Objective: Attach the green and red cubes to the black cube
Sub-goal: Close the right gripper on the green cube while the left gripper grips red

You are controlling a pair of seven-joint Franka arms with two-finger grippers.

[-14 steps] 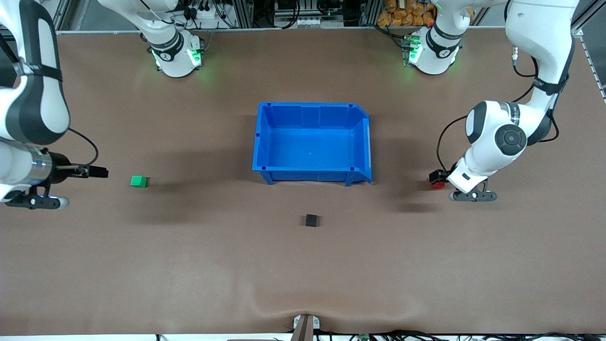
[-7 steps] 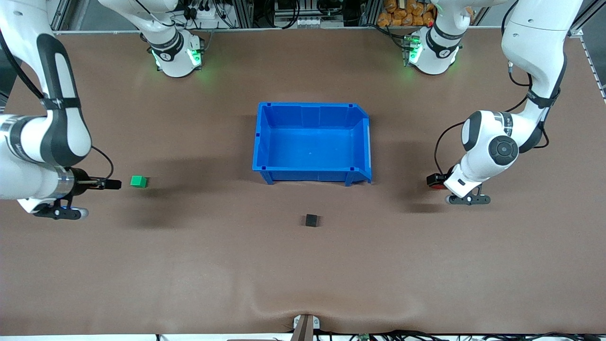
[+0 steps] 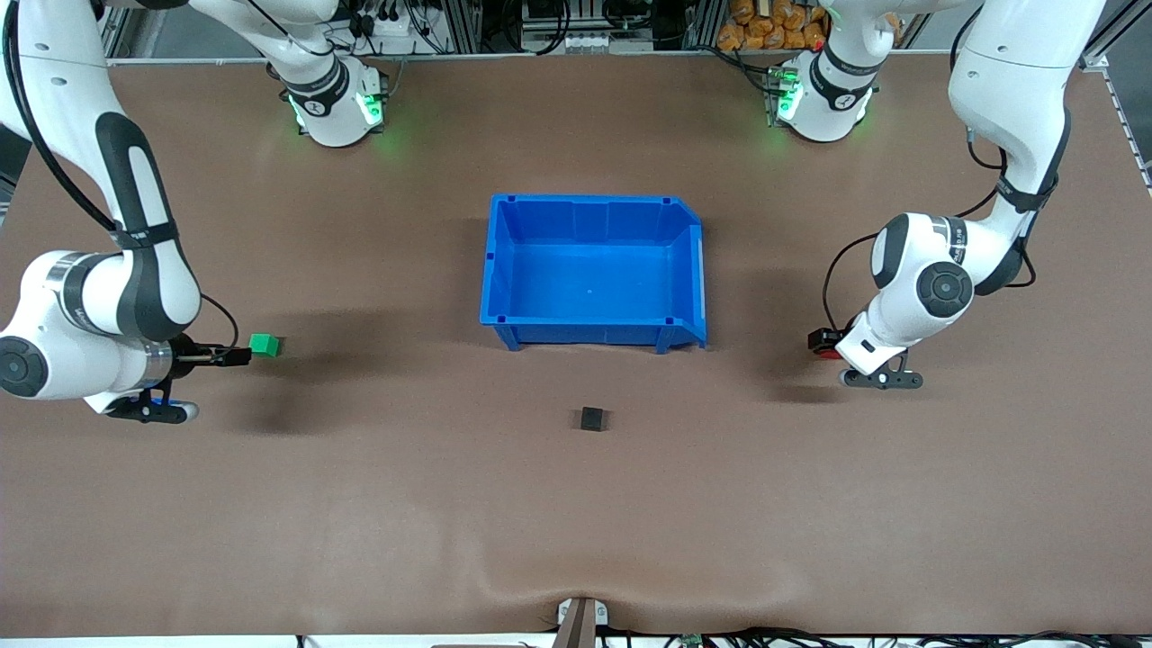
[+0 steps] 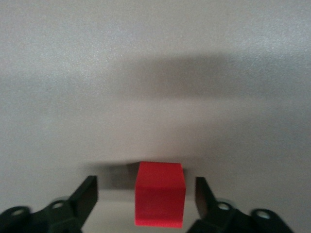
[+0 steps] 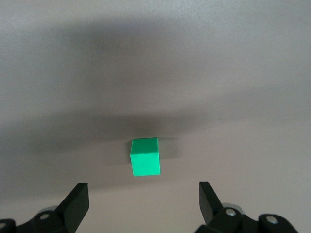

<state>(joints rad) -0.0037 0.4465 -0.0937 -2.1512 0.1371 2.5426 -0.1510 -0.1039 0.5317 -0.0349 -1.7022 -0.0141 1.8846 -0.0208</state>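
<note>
The green cube is small and bright, and it sits flat on the brown table near the right arm's end. The red cube is the same size and sits flat on the table near the left arm's end, with a black finger on each side of it but not touching it. The black cube is just as small and sits alone in the middle, nearer to the front camera than the other two.
</note>
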